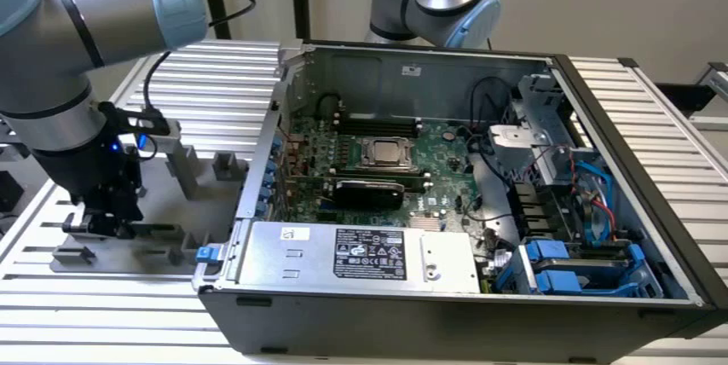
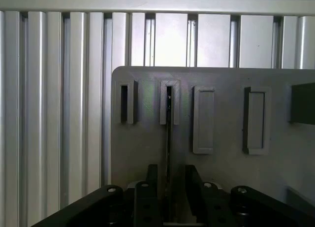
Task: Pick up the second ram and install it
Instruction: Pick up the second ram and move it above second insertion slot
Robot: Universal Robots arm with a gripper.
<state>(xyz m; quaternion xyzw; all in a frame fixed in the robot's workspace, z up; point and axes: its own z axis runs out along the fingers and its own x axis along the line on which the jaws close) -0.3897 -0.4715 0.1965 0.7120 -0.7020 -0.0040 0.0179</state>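
The second ram point(image 2: 168, 133) stands on edge in a slot of the grey holder point(image 2: 226, 178) on the desk point(image 1: 228, 66), beside the computer case point(image 1: 455, 305); the hand point(image 2: 170, 172) straddles it, fingers point(image 2: 152, 182) spread, seemingly just clear of it.

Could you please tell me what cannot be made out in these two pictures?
- Wrist view: the ram stands edge-on, so its chips and faces are hidden; the gripper covers one end.
- Exterior view: the gripper blocks the ram's spot on the fixture.
- Exterior view: the memory slots are too small and dark to tell whether any is filled.
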